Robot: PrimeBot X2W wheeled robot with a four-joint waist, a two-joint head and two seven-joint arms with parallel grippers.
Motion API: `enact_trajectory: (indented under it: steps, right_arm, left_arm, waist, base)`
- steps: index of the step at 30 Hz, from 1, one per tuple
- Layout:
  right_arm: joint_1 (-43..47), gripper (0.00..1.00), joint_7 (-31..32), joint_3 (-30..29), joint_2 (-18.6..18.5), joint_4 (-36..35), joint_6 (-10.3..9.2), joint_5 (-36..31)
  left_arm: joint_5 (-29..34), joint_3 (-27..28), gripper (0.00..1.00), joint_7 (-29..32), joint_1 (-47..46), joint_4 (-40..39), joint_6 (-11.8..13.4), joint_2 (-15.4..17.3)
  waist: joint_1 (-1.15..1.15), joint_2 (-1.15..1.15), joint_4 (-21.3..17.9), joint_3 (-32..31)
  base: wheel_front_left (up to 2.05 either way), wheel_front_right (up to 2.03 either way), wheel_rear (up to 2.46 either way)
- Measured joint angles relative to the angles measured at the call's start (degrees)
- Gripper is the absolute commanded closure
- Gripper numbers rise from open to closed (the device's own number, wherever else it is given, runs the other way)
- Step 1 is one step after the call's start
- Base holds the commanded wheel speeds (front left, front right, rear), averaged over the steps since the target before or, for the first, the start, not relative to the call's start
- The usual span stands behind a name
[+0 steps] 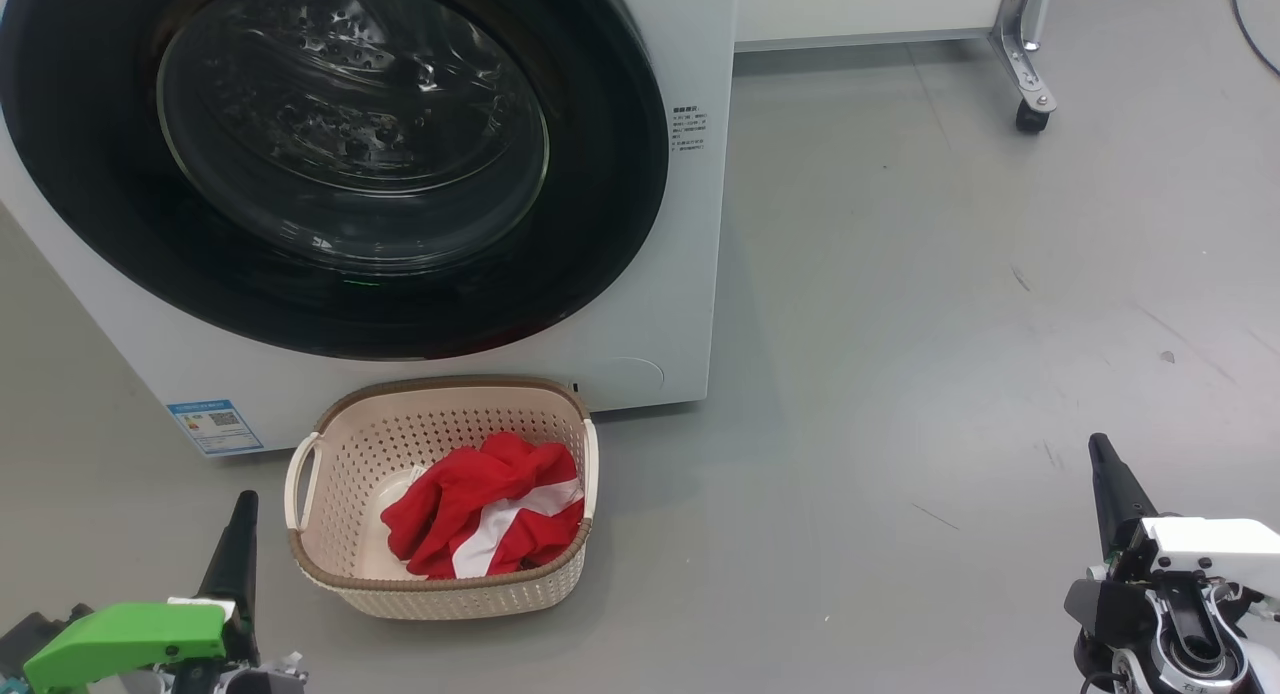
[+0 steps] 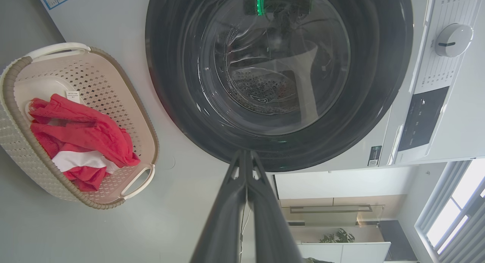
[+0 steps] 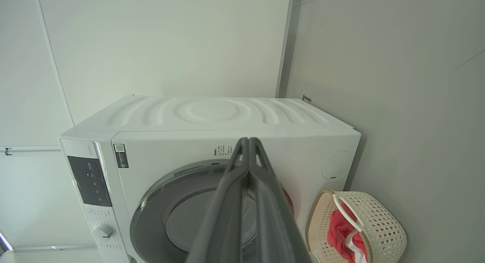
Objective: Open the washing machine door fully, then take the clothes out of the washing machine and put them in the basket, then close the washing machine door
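Note:
The white washing machine [image 1: 690,274] stands at upper left, and its round black-rimmed door [image 1: 110,224] lies flush against the front, glass bowl at the centre. In front of it on the floor sits the cream basket [image 1: 345,454] with red-and-white clothes [image 1: 480,509] inside. My left gripper [image 1: 243,504] is shut and empty at lower left, just left of the basket. My right gripper [image 1: 1100,446] is shut and empty at lower right, well away from the machine. The left wrist view looks at the door [image 2: 170,85] and the basket [image 2: 22,66]; the right wrist view takes in part of the washing machine [image 3: 212,115].
Grey floor [image 1: 950,324] spreads out to the right of the machine. A metal leg with a black caster [image 1: 1032,114] stands at the back right under a white panel. A control panel with a knob [image 2: 452,39] sits beside the door.

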Motion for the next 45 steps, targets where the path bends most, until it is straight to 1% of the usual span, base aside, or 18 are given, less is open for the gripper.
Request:
enact_trajectory:
  steps: [45]
  right_arm:
    - [-0.1, 1.0, 0.1, -0.4, 0.1, 0.5, 0.34, 0.0]
  left_arm:
    - [0.0, 0.3, 1.0, 0.3, -0.2, 0.7, 0.0, 0.0]
  waist:
    - [0.0, 0.0, 0.0, 0.0]
  base:
    - [0.0, 0.0, 0.0]
